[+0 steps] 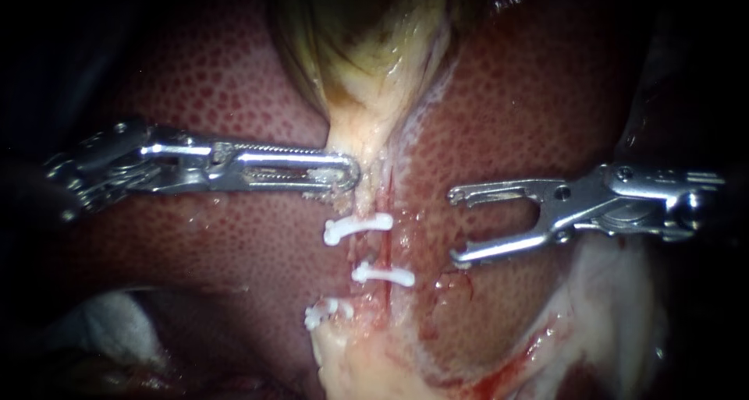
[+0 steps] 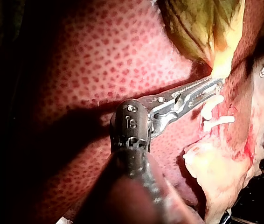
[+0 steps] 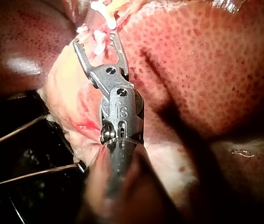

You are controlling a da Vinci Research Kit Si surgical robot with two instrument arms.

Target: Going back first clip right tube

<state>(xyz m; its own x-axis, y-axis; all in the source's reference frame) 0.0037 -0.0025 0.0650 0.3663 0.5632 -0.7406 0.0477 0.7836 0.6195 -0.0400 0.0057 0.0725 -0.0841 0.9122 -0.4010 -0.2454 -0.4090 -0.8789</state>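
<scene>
right instrument (image 1: 455,225) (image 3: 96,41): jaws wide open, nothing held, over the liver (image 1: 507,119); tube (image 1: 381,252) with white clips lies ahead of its tips, near, not touching; nearest clip (image 1: 382,275) faces the open jaws; second clip (image 1: 359,227) sits just beside the left instrument (image 1: 351,171) (image 2: 218,84); left jaws closed on the pale strand (image 1: 363,135) under the gallbladder (image 1: 367,41); can't tell which clip is the first

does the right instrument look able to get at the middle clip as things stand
Probably yes: the right instrument stands open beside the middle clip, only bare liver between; the left instrument holds the pale strand under the gallbladder, higher up.
</scene>
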